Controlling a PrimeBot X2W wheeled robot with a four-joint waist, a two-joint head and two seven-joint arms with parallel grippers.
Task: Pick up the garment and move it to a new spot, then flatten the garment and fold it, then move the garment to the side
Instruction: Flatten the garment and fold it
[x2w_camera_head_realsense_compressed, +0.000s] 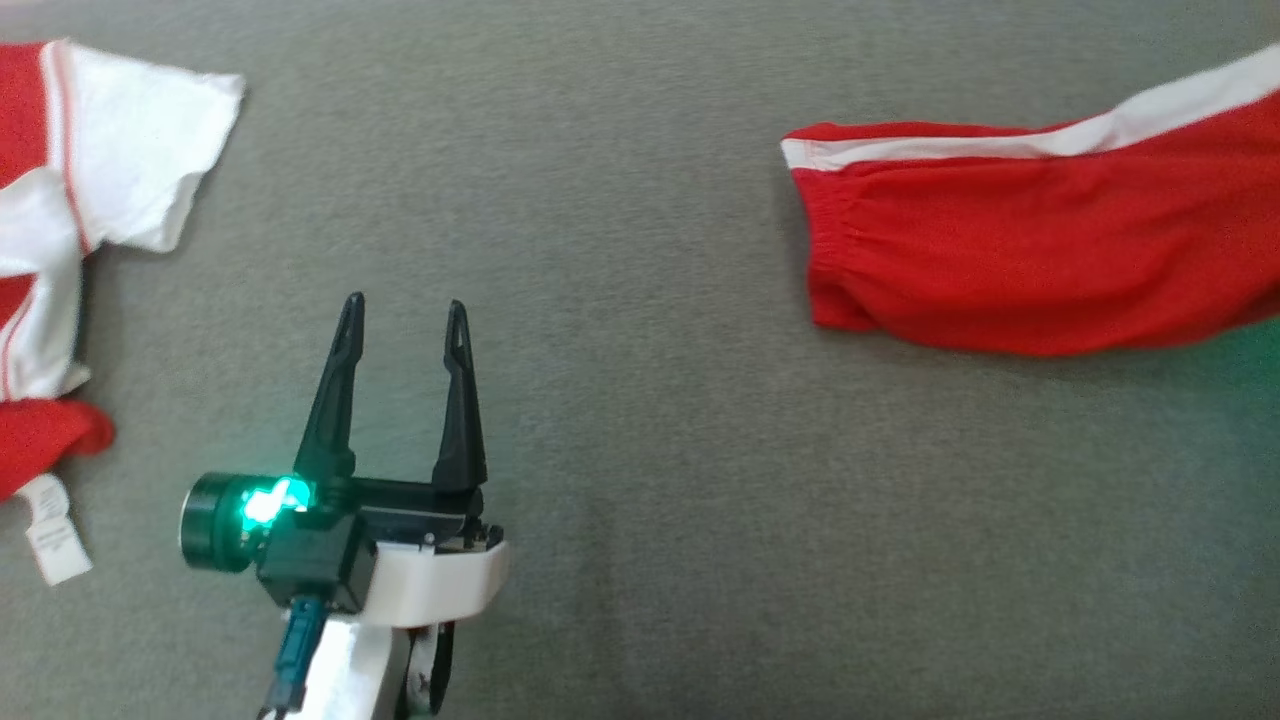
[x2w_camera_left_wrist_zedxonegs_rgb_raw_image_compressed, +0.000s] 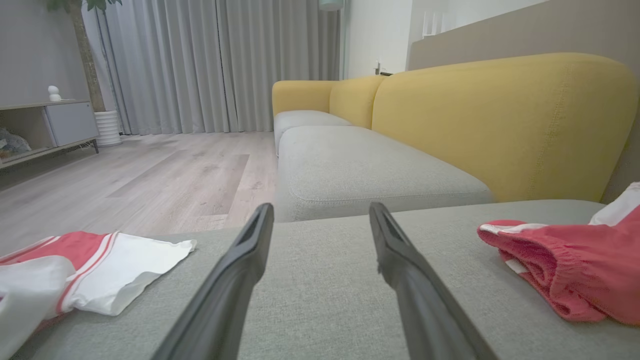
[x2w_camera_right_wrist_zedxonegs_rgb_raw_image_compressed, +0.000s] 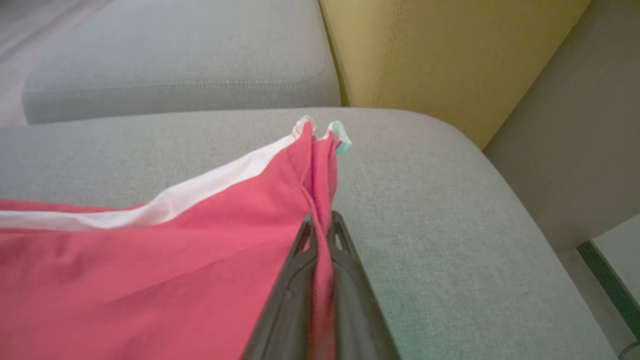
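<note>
Pinching the red shorts (x2w_camera_right_wrist_zedxonegs_rgb_raw_image_compressed: 150, 260), the right jaws are clenched: two dark fingers (x2w_camera_right_wrist_zedxonegs_rgb_raw_image_compressed: 287, 305) closed together with a fold of red cloth between them, and cloth rising past the tips. The shorts lie on the grey sofa seat (x2w_camera_head_realsense_compressed: 620, 420), in the right half of the head view, with a white stripe along the far edge. Their long axis runs left-right in the head view. The gathered elastic waistband is the left end; the other end runs off the right edge, likely where the right arm holds it.

The left jaws are released, fingers (x2w_camera_head_realsense_compressed: 335, 400) spread wide with nothing between them, over bare seat at lower left.

Key relation: the waistband lies right of and beyond the left jaws, well apart, with bare seat between. The left wrist view puts it off to the right of the fingers, not between them. The right arm is already on the shorts; the left arm is nearer the free waistband end.

My read: this is the pick-and-move stage, with flattening and folding not yet done. A second hold would need the left arm to swing right.

A red-and-white shirt (x2w_camera_head_realsense_compressed: 130, 150) lies far left, apart from the shorts. The white care tag (x2w_camera_head_realsense_compressed: 55, 535) by its lower end has print too small to read. A small pale tab (x2w_camera_right_wrist_zedxonegs_rgb_raw_image_compressed: 340, 135) sits on the shorts' raised corner, nothing legible. No brand seen.
</note>
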